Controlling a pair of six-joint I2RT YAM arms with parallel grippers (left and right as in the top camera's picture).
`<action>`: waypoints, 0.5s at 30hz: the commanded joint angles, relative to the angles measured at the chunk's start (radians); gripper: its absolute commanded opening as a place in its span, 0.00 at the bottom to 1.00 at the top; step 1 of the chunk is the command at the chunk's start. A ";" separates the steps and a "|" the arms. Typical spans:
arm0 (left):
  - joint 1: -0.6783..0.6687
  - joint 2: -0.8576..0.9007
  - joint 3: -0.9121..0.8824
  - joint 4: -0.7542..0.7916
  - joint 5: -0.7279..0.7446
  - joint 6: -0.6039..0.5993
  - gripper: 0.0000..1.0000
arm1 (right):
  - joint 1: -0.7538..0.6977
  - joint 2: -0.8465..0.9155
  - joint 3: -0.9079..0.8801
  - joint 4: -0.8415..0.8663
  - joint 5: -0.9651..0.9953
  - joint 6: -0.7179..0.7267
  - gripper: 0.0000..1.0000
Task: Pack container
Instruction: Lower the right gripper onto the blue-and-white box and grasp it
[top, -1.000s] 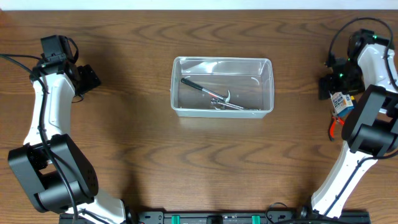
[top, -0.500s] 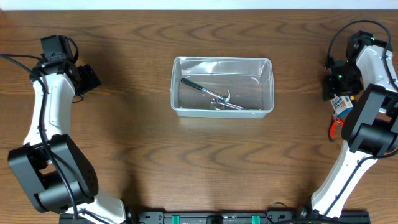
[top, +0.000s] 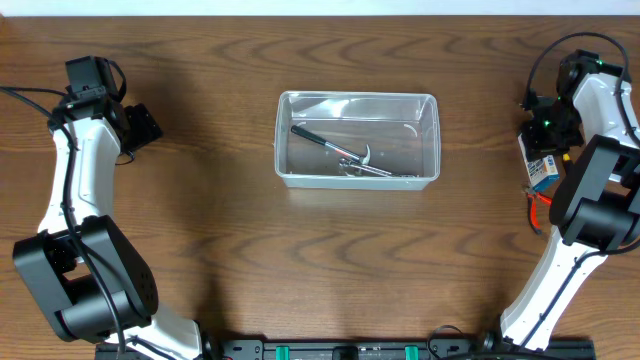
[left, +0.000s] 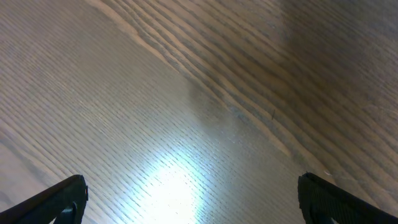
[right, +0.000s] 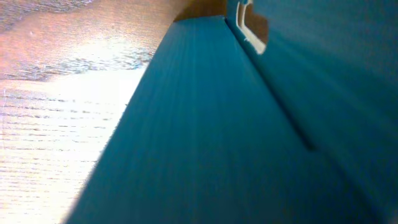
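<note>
Moved: my right pincer (top: 546, 128) has shifted a little since a second ago, and the blue and white pack (top: 539, 168) by it now lies a bit more to the left. My left pincer (top: 140, 125) and the container (top: 281, 140) have stayed put.
Right pincer: it hangs at the far right of the table (top: 220, 235), right over the far end of the pack. My right wrist camera sees mostly blue, very close, with some wood at the left. My fingers do not show there, so I cannot tell if this pincer is open or closed.
Left pincer: it is at the far left, well apart from the container. Its two dark fingertips (left: 65, 199) sit in the low corners of my left wrist view, wide apart, with only bare wood between them. It is open.
Container: this clear tub sits in the middle of the table, a bit toward the far side, between my two pincers and touched by neither.
In the tub: one tool (top: 322, 142) with a black handle and a shiny metal end lies slanted on the bottom.
Orange thing (top: 537, 207): it peeks out on the near side of the pack, partly hidden. It looks like a pair of pliers or cutters.
Table: brown wood with wavy dark lines. A bright patch of light (left: 168, 186) shines on it under my left pincer.
Room: a white strip (top: 320, 6) runs along the far edge, and a black rail (top: 340, 350) with green bits runs along the near edge.
</note>
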 joint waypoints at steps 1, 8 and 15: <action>0.002 0.009 0.022 -0.003 -0.012 -0.002 0.98 | -0.007 0.008 -0.001 0.000 -0.061 0.002 0.03; 0.002 0.009 0.022 -0.003 -0.012 -0.002 0.98 | 0.005 0.008 0.089 -0.048 -0.091 0.018 0.01; 0.002 0.009 0.022 -0.003 -0.012 -0.002 0.98 | 0.047 0.008 0.360 -0.157 -0.110 0.043 0.02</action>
